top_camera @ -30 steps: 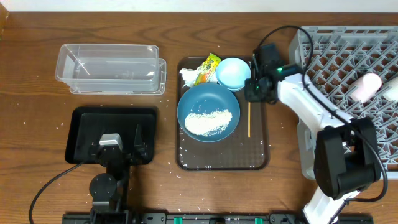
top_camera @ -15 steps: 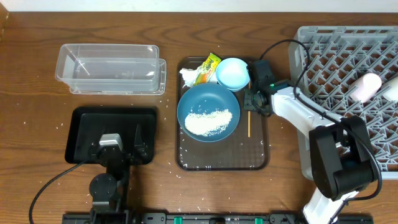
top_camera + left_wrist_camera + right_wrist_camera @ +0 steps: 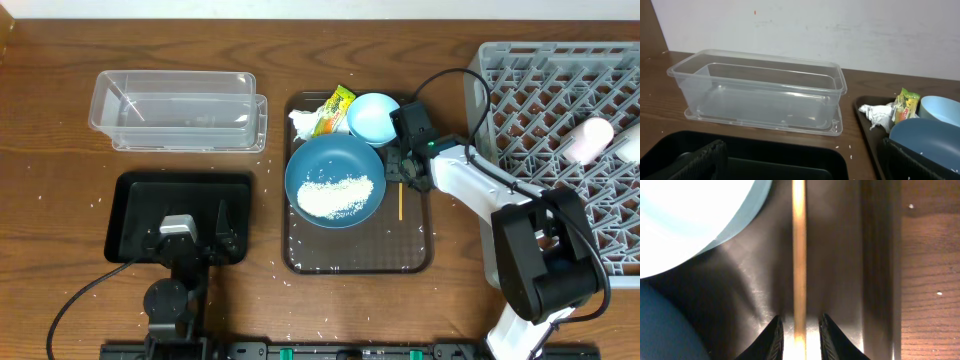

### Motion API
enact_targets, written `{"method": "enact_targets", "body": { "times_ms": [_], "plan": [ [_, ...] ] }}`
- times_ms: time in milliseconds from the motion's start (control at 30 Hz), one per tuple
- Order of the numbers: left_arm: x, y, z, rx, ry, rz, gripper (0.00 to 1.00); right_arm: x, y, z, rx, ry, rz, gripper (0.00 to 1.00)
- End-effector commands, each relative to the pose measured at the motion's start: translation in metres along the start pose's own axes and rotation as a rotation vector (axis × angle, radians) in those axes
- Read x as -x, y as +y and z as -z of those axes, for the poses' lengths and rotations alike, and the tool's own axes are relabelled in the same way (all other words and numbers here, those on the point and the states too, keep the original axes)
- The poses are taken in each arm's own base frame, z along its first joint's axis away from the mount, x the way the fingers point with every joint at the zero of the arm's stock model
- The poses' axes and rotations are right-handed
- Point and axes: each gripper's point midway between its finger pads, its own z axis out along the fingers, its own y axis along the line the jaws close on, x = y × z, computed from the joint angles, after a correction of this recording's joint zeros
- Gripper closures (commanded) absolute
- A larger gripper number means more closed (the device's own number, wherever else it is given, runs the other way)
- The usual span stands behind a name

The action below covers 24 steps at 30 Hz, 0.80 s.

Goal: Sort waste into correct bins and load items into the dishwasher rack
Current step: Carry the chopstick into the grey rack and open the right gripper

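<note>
Chopstick lying on brown serving tray, in strip between dark-blue dish and tray's right rim, long axis running from tray's far end toward its near end. Right gripper sitting directly over stick's far part, fingers slightly apart, straddling it one on each side, slim gaps showing, not pinching. Finger line crossing stick squarely, so closing likely catching it. Left gripper waiting well left of tray, fingers spread wide, holding nothing. Right arm plainly nearer.
</note>
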Motion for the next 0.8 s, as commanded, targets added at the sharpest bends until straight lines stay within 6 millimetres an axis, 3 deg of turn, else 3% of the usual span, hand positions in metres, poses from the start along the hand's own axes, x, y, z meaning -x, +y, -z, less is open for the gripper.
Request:
{"method": "enact_targets", "body": {
  "times_ms": [0,167,300,433,567,767],
  "plan": [
    [-0.016,0.007,-0.001,0.032,0.046,-0.015,0.02,-0.007,-0.016,-0.007,-0.083,-0.007,-0.048,0.78],
    [-0.016,0.006,-0.001,0.032,0.046,-0.015,0.02,-0.012,-0.017,-0.01,-0.083,0.008,-0.044,0.81],
    [-0.016,0.007,-0.001,0.032,0.046,-0.015,0.02,-0.015,-0.01,-0.01,-0.054,0.02,-0.039,0.99],
    [-0.016,0.007,-0.001,0.033,0.046,-0.015,0.02,-0.009,0.002,-0.001,0.02,0.027,-0.053,0.99],
    [-0.016,0.007,-0.001,0.033,0.046,-0.015,0.02,0.015,0.001,0.027,0.089,-0.014,-0.1,0.99],
    [-0.016,0.007,-0.001,0.033,0.046,-0.015,0.02,0.067,-0.039,0.097,0.104,-0.185,-0.125,0.99]
  ]
}}
